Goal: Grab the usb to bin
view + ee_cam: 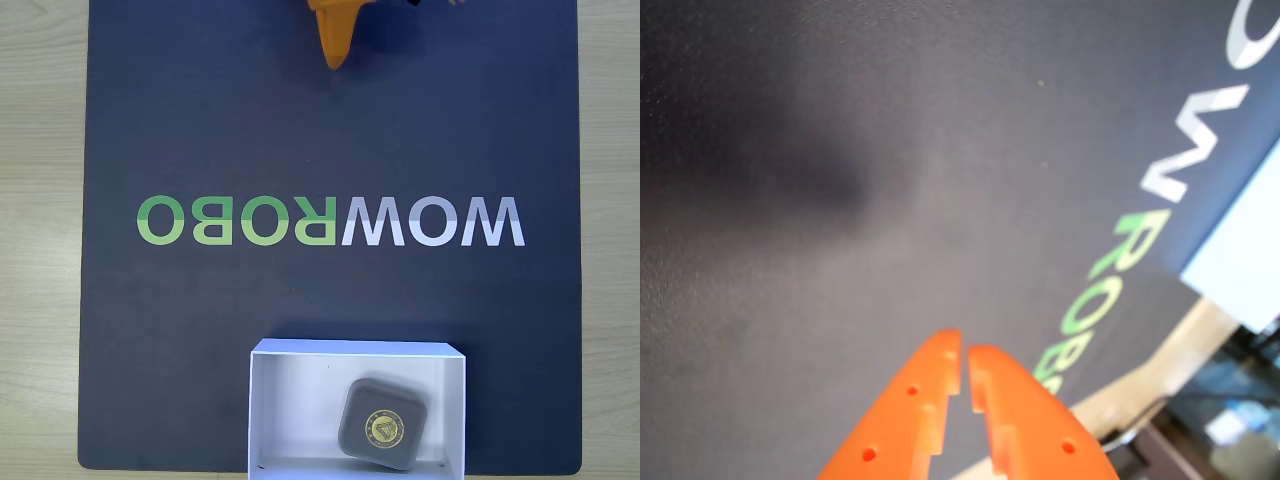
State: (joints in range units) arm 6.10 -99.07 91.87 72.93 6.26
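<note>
Fixed view: the small dark grey square usb (pixel 385 424) with its gold-and-black emblem lies inside the shallow white rectangular bin (pixel 290 400), toward its right half, at the near edge of my dark blue mat (pixel 200 120) printed WOWROBO. At the mat's far edge my orange plastic gripper (pixel 964 362) hovers empty, fingertips nearly touching in the wrist view

usb (pixel 385 423) inside white bin (pixel 300 400)
</note>
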